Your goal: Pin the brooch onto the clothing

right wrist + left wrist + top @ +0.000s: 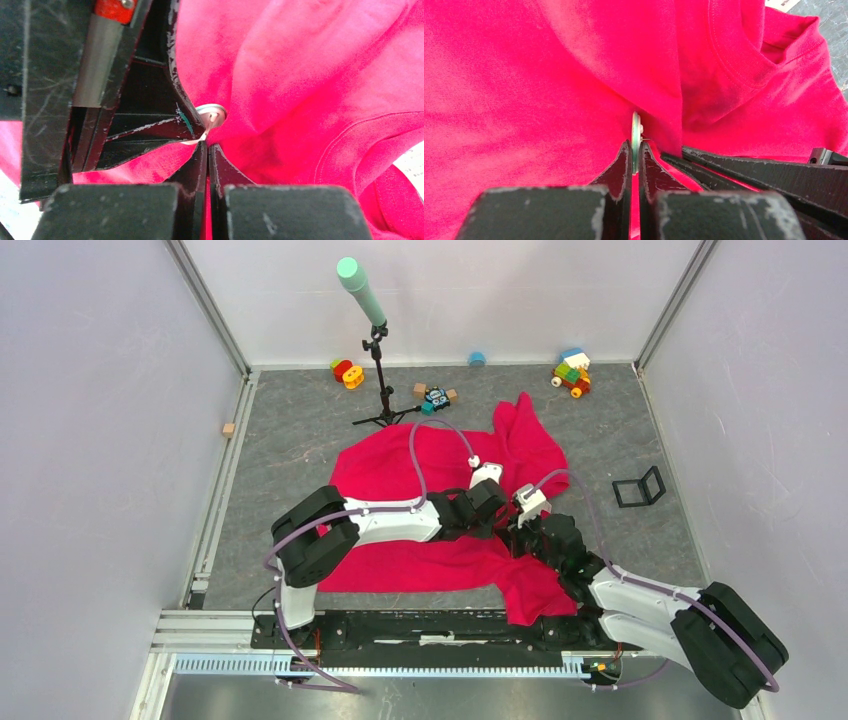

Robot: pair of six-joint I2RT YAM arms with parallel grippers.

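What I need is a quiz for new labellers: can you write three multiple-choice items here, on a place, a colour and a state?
1. Where is the brooch? A in a drawer; B on a plate; C between the left hand's fingertips.
2. What colour is the clothing? A red-pink; B blue; C white.
3. How is the left hand? A wide open; B shut on the brooch; C out of view.
Answers: 1 C, the left wrist view shows the disc edge-on between them; 2 A, plain in every view; 3 B, both fingers press the disc.
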